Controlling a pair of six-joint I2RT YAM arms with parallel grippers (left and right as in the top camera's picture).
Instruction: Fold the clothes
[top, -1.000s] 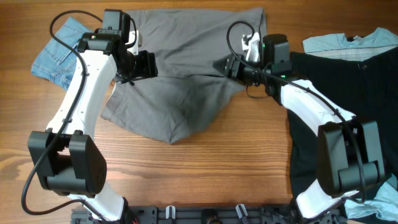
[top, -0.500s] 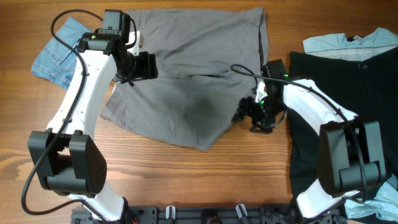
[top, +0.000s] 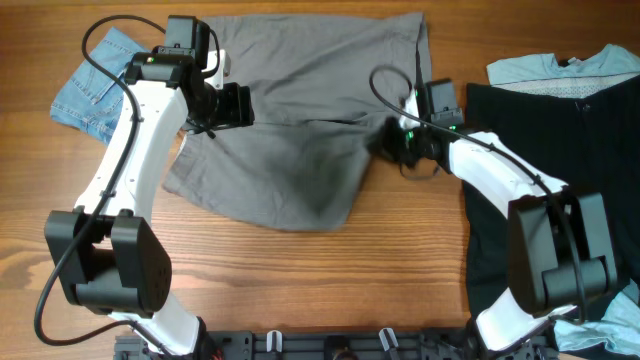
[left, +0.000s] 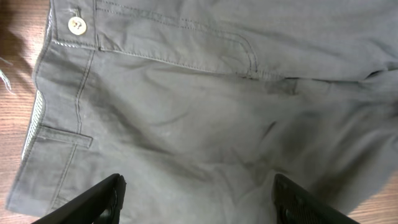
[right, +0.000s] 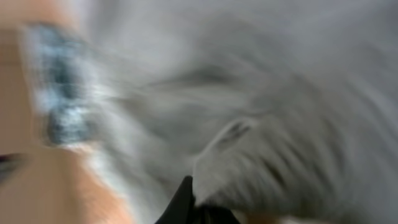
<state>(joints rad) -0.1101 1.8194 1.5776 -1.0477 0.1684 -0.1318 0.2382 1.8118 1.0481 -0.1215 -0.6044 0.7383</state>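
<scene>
The clothes (top: 300, 80), a large pair of grey shorts, lie spread across the far middle of the table with one leg folded down toward the front. My left gripper (top: 240, 105) hovers over their left part, open, with grey cloth (left: 205, 93) below and nothing between the fingers (left: 115, 186). A button (left: 76, 24) on the waistband shows at the upper left of the left wrist view. My right gripper (top: 388, 148) is at the shorts' right edge. It is shut, and in the blurred right wrist view a bunched fold of the grey cloth (right: 280, 74) sits at its fingertips (right: 186, 196).
Small blue denim shorts (top: 95, 85) lie at the far left, partly under the left arm. A black garment (top: 560, 180) covers the right side, with light blue cloth (top: 560, 65) behind it. Bare wood lies in front of the shorts.
My right gripper came down at the shorts' right edge and shut. The loose leg settled flatter. The left arm has not moved.
</scene>
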